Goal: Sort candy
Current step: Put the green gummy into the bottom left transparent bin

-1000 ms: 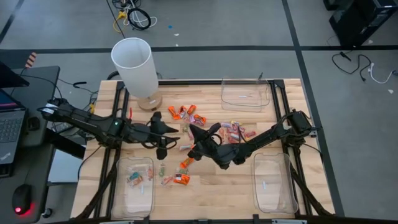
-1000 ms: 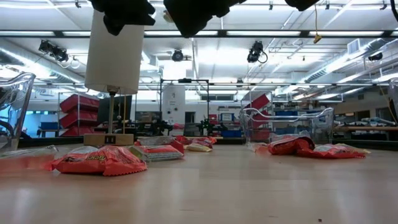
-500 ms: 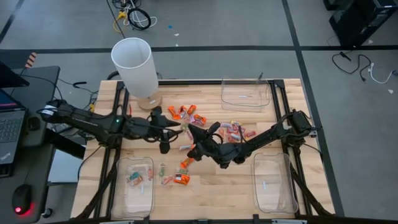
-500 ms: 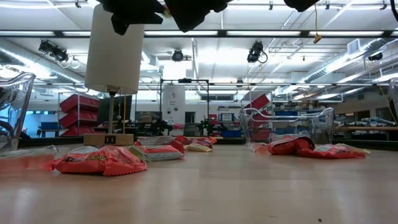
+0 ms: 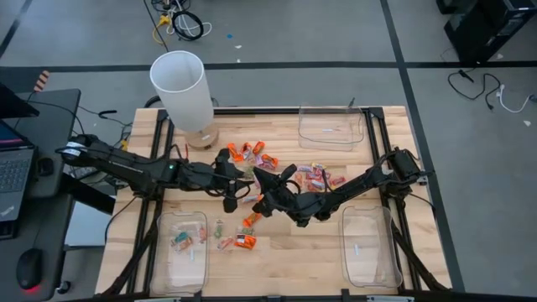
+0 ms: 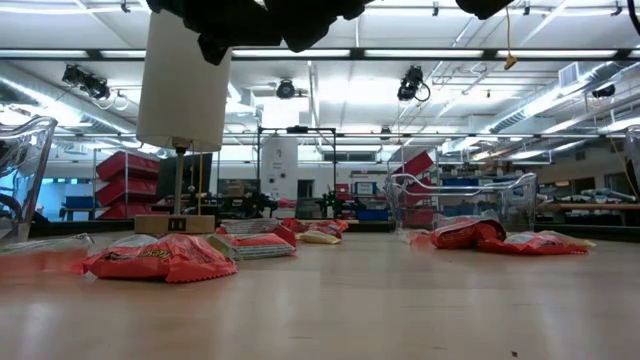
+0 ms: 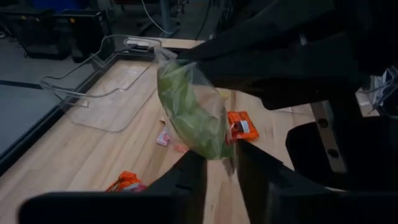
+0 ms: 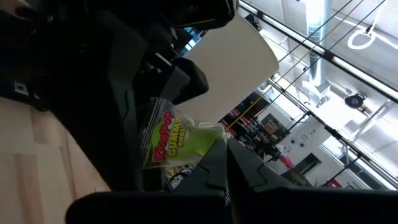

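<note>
A green wrapped candy [image 7: 193, 112] hangs in the air above the middle of the table, also seen in the right wrist view [image 8: 180, 140]. My right gripper [image 8: 225, 155] is shut on one end of it [image 5: 262, 186]. My left gripper [image 7: 221, 165] has come in from the table's left [image 5: 242, 183], and its fingers close on the candy's other end. More candy lies loose on the table in orange [image 5: 252, 151], pink [image 5: 319, 178] and mixed wrappers [image 5: 242, 239]. My left gripper has the candy's lower clear wrapper end [image 7: 225, 158] between its two fingers, which come nearly level from the table's left. The candy stands up beyond the fingertips, clear of the table. My right gripper pinches the candy's opposite wrapper end [image 8: 208, 149] between its shut fingers, reaching in from the table's right. The candy is lifted clear of the table.
A white lamp [image 5: 180, 88] stands at the far left of the table. Clear trays sit at the far right [image 5: 331, 126], near right [image 5: 369, 243] and near left [image 5: 180, 243]; the near left one holds a few candies.
My left gripper has moved toward the table's right, up to the green candy that my right gripper holds. My right gripper and the candy have stayed where they were.
</note>
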Robot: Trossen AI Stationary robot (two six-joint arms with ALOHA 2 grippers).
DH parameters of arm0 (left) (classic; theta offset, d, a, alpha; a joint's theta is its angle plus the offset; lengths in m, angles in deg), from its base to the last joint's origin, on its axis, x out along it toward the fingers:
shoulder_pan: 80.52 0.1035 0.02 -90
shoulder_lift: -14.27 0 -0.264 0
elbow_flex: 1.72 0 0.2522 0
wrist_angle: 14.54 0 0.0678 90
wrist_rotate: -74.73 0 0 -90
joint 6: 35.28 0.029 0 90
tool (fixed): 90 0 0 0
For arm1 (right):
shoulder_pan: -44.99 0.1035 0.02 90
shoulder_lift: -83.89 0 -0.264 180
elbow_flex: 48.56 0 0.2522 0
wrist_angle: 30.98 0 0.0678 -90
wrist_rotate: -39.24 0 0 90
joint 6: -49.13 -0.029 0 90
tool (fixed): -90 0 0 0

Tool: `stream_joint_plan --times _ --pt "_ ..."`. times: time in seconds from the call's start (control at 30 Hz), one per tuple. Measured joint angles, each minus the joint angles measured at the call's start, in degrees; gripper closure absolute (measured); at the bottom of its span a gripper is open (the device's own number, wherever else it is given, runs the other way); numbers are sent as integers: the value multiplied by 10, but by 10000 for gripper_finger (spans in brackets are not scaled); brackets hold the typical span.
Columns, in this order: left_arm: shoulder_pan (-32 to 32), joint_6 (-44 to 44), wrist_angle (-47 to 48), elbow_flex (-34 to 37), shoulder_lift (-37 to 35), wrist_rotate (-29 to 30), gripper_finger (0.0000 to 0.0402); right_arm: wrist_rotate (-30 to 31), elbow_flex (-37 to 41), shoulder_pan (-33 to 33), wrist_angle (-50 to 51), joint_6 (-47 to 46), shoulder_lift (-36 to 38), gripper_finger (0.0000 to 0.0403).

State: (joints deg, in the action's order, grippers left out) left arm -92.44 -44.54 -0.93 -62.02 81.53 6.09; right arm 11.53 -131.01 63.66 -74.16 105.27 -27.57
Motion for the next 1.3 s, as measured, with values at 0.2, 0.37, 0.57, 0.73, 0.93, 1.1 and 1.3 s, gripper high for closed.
stream_joint_plan --times 0.2,0.37,0.57,0.73,0.93,1.1,1.3 --pt "0 0 -1 0 -5 -1 394 3 0 0 0 0 0 403" --pt "0 0 1 0 -5 0 399 3 0 0 4 0 0 402" --pt "-1 0 9 0 -10 0 400 33 0 9 -2 4 0 373" --pt "-1 -4 43 0 -15 24 401 81 0 19 -25 4 0 332" --pt "-14 -27 123 -17 -31 14 401 166 0 22 -28 11 0 300" --pt "-57 -68 287 -70 -42 -21 401 188 4 22 -33 13 0 294" --pt "-130 -136 446 -135 -43 -61 401 187 4 18 -40 16 0 295"
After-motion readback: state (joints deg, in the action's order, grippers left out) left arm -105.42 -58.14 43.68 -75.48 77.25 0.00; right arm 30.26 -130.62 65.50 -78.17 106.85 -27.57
